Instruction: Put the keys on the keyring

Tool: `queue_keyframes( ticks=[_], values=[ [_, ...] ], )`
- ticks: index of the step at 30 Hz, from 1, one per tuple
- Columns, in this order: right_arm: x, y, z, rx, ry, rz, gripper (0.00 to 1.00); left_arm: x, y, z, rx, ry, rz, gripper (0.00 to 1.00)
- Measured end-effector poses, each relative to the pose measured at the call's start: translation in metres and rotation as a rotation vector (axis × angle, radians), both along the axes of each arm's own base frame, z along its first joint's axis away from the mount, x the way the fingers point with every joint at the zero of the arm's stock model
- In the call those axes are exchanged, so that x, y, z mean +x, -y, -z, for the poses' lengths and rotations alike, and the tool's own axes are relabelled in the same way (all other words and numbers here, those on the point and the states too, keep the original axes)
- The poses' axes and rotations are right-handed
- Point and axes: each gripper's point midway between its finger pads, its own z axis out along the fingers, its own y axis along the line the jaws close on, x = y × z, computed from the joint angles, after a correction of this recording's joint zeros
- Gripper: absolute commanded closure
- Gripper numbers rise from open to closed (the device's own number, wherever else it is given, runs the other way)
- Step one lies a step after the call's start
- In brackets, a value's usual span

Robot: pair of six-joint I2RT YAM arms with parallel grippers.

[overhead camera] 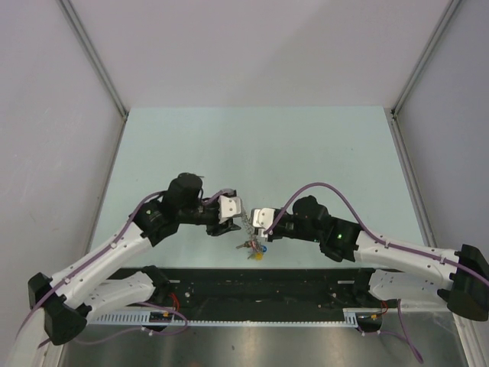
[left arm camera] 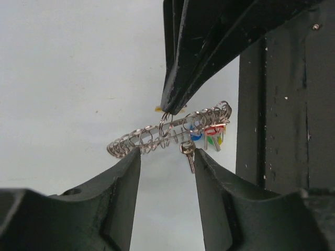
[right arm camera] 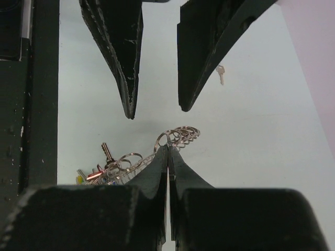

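Beyond the keyring (right arm camera: 180,135), the parted left jaws partly hide a key (right arm camera: 221,73).

The keyring (left arm camera: 152,137), fringed with small keys (left arm camera: 188,155) and coloured tags (left arm camera: 212,138), hangs tilted.

Inspector A: Where is the keyring (left arm camera: 152,137) sitting?
Inspector B: It is hanging between the left gripper (left arm camera: 167,152) and the right gripper (right arm camera: 168,149), over the table's (overhead camera: 229,145) near edge. A loose key (right arm camera: 221,74) is lying on the table beyond the left gripper.

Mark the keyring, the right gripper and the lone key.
keyring (left arm camera: 149,138), left wrist view, row of small rings
right gripper (right arm camera: 168,151), right wrist view, shut tips
lone key (right arm camera: 221,76), right wrist view, its shaft
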Motion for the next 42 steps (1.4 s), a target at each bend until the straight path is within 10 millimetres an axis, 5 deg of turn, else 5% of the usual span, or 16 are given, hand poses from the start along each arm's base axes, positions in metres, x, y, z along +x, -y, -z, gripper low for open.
queue_keyframes(
  ticks=[19, 26, 32, 42],
  values=[
    [-0.006, -0.002, 0.0, -0.01, -0.002, -0.022, 1.0, 0.0, 0.022, 0.016, 0.019, -0.074, 0.129, 0.76],
    [-0.008, -0.003, 0.0, -0.014, 0.0, -0.025, 1.0, -0.004, 0.028, 0.015, -0.007, -0.107, 0.146, 1.0],
    [-0.007, -0.001, 0.0, -0.019, 0.004, -0.011, 1.0, -0.004, 0.028, 0.014, -0.012, -0.122, 0.142, 0.99],
    [-0.011, 0.004, -0.011, 0.006, 0.019, -0.009, 1.0, -0.008, 0.03, 0.003, -0.066, -0.1, 0.162, 0.79]
  ],
)
